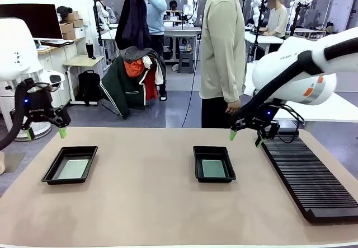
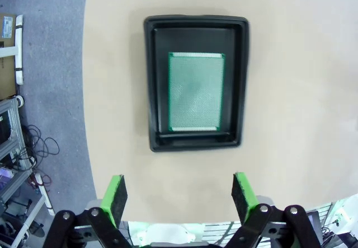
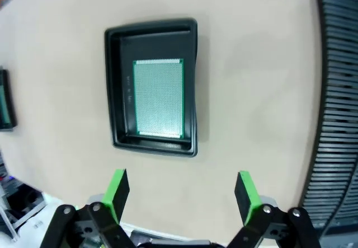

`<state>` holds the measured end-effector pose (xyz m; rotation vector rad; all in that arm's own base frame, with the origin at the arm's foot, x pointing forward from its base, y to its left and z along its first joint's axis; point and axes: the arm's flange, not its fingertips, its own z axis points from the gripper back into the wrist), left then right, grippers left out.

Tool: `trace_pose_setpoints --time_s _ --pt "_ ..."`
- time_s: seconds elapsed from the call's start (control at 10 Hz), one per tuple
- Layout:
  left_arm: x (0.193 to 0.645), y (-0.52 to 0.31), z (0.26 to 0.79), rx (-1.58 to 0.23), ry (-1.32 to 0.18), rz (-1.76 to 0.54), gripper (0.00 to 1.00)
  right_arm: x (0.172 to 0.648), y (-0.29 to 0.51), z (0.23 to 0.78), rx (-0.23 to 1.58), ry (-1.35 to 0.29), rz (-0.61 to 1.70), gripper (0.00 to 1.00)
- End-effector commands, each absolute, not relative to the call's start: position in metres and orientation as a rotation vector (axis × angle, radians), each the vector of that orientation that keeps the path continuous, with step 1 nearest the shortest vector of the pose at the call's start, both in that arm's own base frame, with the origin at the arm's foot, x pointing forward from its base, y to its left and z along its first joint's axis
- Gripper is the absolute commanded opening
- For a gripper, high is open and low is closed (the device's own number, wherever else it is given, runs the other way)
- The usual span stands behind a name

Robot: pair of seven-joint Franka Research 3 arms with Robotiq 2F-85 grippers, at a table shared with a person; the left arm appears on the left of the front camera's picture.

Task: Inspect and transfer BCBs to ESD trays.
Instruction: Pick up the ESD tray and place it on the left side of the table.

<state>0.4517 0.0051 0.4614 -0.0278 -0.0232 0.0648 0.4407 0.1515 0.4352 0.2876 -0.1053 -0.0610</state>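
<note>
Two black ESD trays lie on the tan table, each with a pale green BCB flat on its floor. The left tray (image 1: 50, 174) holds one board (image 1: 74, 168); my left gripper (image 1: 46, 131) hangs open above and behind it, nothing between its fingers. From the left wrist, that tray (image 2: 150, 85) and board (image 2: 196, 92) lie ahead of the open gripper (image 2: 182, 196). The middle tray (image 1: 197, 169) holds another board (image 1: 213, 168). My right gripper (image 1: 245, 137) hovers open, up and to the right of it. The right wrist looks down on this tray (image 3: 112, 91) and board (image 3: 159, 98) past the open gripper (image 3: 182, 195).
A long black ribbed slotted rack (image 1: 310, 178) (image 3: 338, 102) runs along the table's right side. A person in a beige shirt (image 1: 222, 46) stands at the far edge, hand hanging near my right gripper. The left table edge and grey floor (image 2: 45, 91) lie beside the left tray.
</note>
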Motion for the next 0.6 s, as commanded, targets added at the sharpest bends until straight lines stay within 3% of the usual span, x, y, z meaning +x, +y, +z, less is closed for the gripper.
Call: trace_pose_setpoints --time_s 0.0,0.5 --pt "0.440 -0.022 0.488 -0.014 -0.008 0.071 1.00 0.425 0.123 0.443 0.393 -0.067 -0.064 1.00" --pt "0.429 -0.126 0.532 -0.037 -0.050 0.037 1.00 0.425 0.047 0.450 0.624 -0.010 -0.079 1.00"
